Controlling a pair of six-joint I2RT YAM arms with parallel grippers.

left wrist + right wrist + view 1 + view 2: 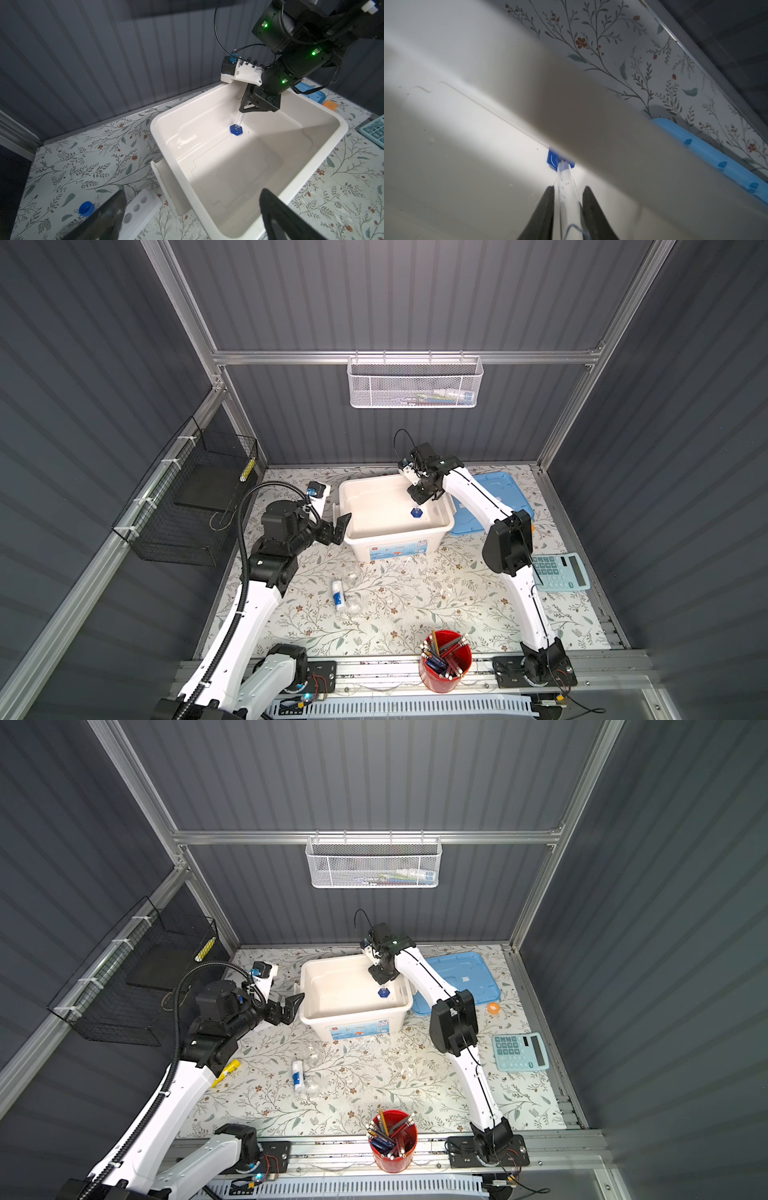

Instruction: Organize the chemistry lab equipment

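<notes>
The right wrist view shows the measuring cylinder (pixel 563 174) between the right gripper (pixel 568 187) fingers, down in the white bin (pixel 467 145), but not whether they squeeze it. The left wrist view shows the left gripper (pixel 193 193) fingers spread wide, with the bin just ahead of them.

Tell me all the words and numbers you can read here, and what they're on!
No text here is clear enough to read.
Sticker on the white bin: coloured print, too blurred.
Keys of the calculator: too small.
Blue label on the white bottle: too blurred.
Scale marks on the measuring cylinder: blurred.
</notes>
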